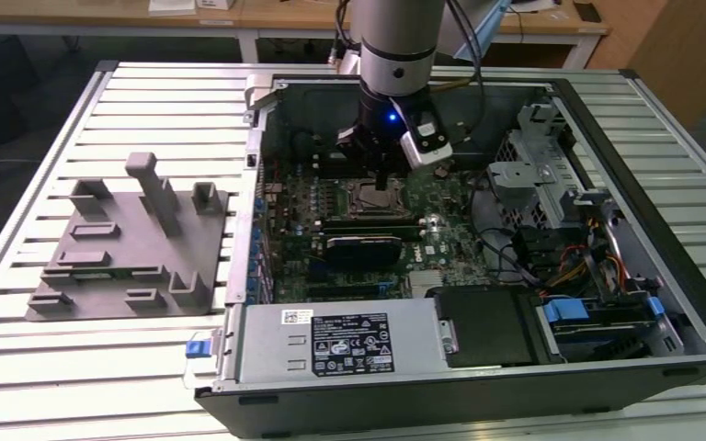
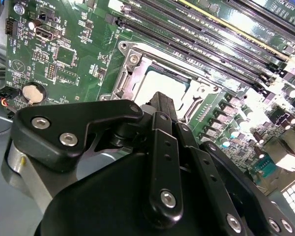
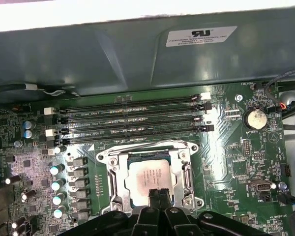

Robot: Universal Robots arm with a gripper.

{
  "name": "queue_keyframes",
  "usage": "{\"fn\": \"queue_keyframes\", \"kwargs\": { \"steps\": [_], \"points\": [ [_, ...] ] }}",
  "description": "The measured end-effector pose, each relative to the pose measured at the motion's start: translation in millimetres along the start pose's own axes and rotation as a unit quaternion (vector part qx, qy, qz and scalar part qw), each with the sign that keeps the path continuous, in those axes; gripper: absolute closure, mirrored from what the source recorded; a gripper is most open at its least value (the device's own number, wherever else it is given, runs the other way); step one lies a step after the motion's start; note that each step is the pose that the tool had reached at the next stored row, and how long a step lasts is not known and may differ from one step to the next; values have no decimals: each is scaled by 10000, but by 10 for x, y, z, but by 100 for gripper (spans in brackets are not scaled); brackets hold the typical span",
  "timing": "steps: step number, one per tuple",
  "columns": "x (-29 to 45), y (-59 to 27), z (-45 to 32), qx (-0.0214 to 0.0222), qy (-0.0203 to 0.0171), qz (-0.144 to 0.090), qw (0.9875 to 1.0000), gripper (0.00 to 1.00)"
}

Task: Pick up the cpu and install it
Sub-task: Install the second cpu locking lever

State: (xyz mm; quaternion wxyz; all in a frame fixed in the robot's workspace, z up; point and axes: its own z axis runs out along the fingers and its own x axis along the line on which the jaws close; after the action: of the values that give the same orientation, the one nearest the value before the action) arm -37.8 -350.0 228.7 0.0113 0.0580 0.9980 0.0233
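While poised inside the open case at upper centre of the exterior view, jaws point(image 1: 384, 175) directly above the socket point(image 1: 377, 196). In the first wrist view, cpu point(image 3: 150, 177) seated in that socket at lower centre, jaws pressed together just over its near edge. In the second wrist view, cpu point(image 2: 162, 81) just beyond the closed tips, gripping nothing.

Slatted table point(image 1: 59, 367), computer case point(image 1: 476, 390), fixture plate point(image 1: 132, 266)

My exterior view looks down from high up on the whole open computer case point(image 1: 476, 239). Both my wrist views sit close above the motherboard point(image 3: 236, 147), sharing the socket point(image 2: 157, 78).
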Motion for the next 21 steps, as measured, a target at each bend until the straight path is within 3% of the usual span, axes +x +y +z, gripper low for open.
{"fn": "queue_keyframes", "kwargs": {
  "steps": [7,15,21],
  "points": [
    [0,0,-2,0,0,0,10000,89],
    [-3,6,-134,0,0,0,10000,89],
    [-3,5,-138,0,0,0,10000,89]
  ]
}}
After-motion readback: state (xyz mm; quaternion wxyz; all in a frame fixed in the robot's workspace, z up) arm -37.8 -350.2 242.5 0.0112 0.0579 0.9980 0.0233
